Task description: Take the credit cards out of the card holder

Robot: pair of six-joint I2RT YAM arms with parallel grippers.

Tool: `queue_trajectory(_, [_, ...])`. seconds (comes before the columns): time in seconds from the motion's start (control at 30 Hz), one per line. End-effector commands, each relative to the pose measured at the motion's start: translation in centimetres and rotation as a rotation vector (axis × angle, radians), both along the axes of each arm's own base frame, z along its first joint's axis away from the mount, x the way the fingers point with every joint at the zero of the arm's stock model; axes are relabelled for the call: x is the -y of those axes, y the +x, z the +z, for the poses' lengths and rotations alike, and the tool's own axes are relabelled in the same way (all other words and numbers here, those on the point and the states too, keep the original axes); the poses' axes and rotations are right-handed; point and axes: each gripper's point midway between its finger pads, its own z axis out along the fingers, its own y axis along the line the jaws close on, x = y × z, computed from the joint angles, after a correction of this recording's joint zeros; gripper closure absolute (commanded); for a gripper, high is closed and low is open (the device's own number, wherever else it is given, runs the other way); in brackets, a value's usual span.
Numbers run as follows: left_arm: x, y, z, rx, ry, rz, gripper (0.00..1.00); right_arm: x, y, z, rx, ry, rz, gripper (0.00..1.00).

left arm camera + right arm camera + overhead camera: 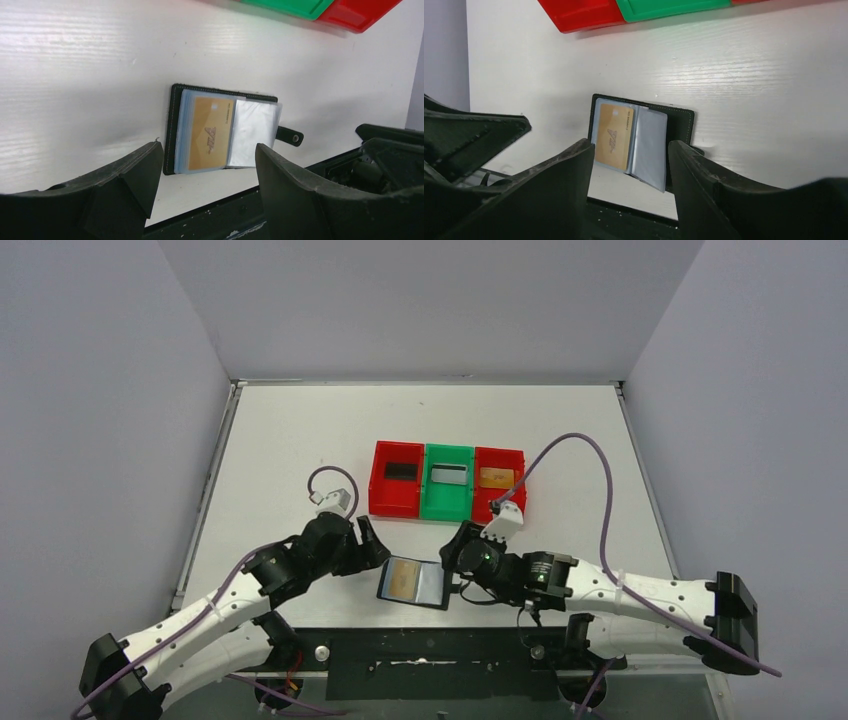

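Card holder (413, 583) lies open and flat on table (300, 440), lower centre of top view, w/ gold card (402, 580) in the sleeve on its left half. L gripper (378, 550) sits just left of it, jaws wide, gripping nothing; R gripper (453, 558) sits just right of it, jaws apart, nothing btwn them. Above centre, red/green/red trays (448, 510) stand in a row, w/ a tan card (495, 477) in the right-hand red one.

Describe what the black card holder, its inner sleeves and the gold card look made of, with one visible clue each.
Card holder: probably leather or imitation, matte black, pale stitching along the edge. Inner sleeves: clear flexible plastic, glossy; the card shows through. Gold card: likely stiff plastic, satin metallic sheen, printed logo.
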Motion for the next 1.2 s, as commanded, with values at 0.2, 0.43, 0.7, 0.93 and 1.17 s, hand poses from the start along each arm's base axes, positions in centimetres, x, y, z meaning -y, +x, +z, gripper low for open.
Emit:
queue_trajectory(0.2, [-2.4, 7.2, 3.9, 0.055, 0.184, -0.044, 0.34, -2.2, 0.9, 2.0, 0.126, 0.272, 0.056, 0.38])
queue_trajectory(0.43, [-0.1, 7.1, 3.0, 0.079, -0.037, -0.154, 0.42, -6.0, 0.6, 0.4, 0.033, 0.271, 0.164, 0.47])
queue_trajectory(0.7, [2.1, 5.0, 1.1, 0.048, -0.142, -0.299, 0.58, -9.6, 1.0, -3.1, -0.086, 0.299, 0.206, 0.56])
queue_trajectory(0.93, [3.3, 4.0, 1.1, 0.063, -0.187, -0.317, 0.60, -9.4, 0.8, -6.2, -0.175, 0.287, 0.161, 0.60])
queue_trajectory(1.17, [2.9, 4.8, 0.9, 0.103, -0.007, -0.424, 0.60, -9.2, 0.9, -7.1, -0.207, 0.281, 0.152, 0.61])
